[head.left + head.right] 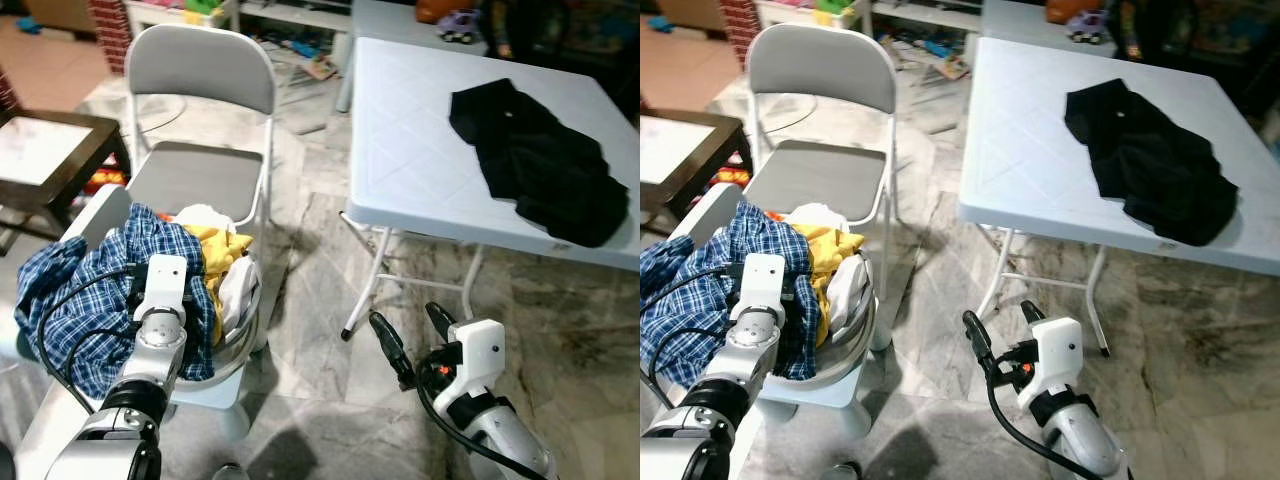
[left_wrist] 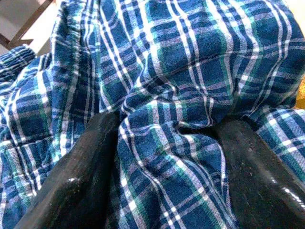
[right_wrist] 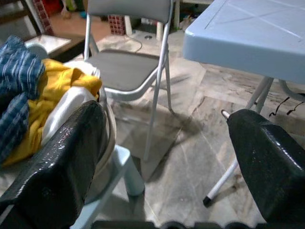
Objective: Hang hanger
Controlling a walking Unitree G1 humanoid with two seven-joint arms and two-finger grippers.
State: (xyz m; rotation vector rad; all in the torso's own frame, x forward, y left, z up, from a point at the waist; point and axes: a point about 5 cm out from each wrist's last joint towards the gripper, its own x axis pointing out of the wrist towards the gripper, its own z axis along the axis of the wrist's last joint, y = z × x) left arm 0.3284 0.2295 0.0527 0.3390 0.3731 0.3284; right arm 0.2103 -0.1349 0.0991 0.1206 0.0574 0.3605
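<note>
— Hanger? Where?
— Cannot tell. Maybe under the clothes, maybe not.
— Left gripper (image 2: 167, 124)?
— Down in the blue check shirt (image 1: 90, 290), lower left of the frame. Black fingers (image 2: 81, 171) wide apart, pushed into the cloth, a fold bunched up between them. Not pinched tight.
— And the shirt?
— Heaped on top of a round tub (image 1: 245, 335), hanging over its left side. Black cable from the arm lying across it.
— More in the tub?
— Yellow cloth (image 1: 225, 250) just beside the shirt, touching it. White cloth (image 1: 237, 290) under the yellow, against the rim.
— Under the tub?
— A pale stool (image 1: 215, 390), on the floor (image 1: 310, 300).
— Behind it?
— Grey folding chair (image 1: 200, 70), upper left, upright, seat bare. Close behind the tub.
— Right gripper (image 1: 405, 315)?
— Low in the middle of the frame, up off the marble floor. Fingers spread wide, holding nothing. Near the table leg, not touching.
— Table?
— White table (image 1: 420, 140), upper right. Black cloth (image 1: 540, 160) crumpled on it, toward the right edge.
— Far left?
— Small dark table (image 1: 50, 150) with a pale top, well apart from the white one.
— Top edge?
— Toys and bits on the floor, too small to tell.
</note>
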